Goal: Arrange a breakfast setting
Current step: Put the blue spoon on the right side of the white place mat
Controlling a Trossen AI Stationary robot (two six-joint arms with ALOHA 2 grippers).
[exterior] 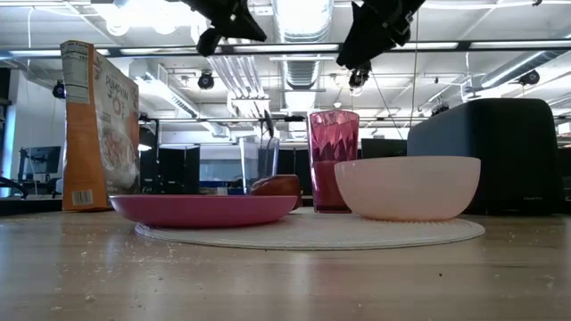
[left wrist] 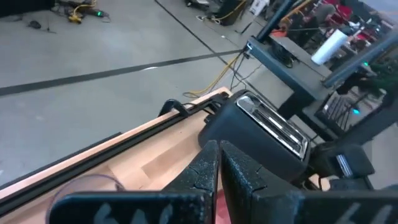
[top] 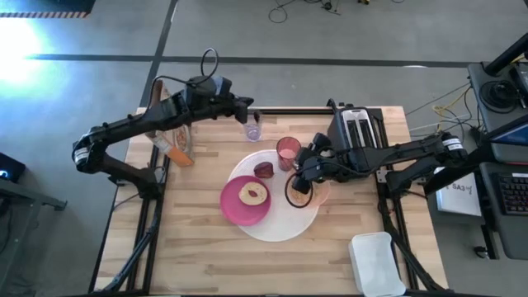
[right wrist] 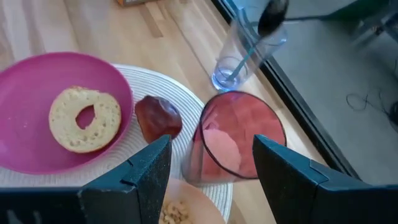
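High view: large white round mat (top: 285,223) seen at table centre. On it, magenta plate (top: 234,206) w/ a bagel half (top: 252,195) on top; peach bowl (top: 317,195) at mat's right edge, cereal bits seen inside via right wrist view. Translucent pink cup (top: 288,152) upright at mat's far edge, pink liquid inside. Dark red-brown food item (top: 263,170) lies on mat betw. plate and cup; type can't be told. Small clear glass (top: 253,129) stands off mat, beyond cup, w/ teal-handled spoon (right wrist: 249,51) standing in it, bowl end up.

Left gripper (top: 246,106) is above the glass, fingers (left wrist: 208,168) pressed fully together, nothing held. Right gripper (top: 300,183) is above the peach bowl, jaws part open, nothing gripped, no contact seen.

Orange cereal box (exterior: 98,129) upright at table's far left; "PUMPKIN" legible on front, nutrition panel on side, small print unreadable. Black toaster (top: 358,128) at far right; white lidded container (top: 378,262) at near right corner.
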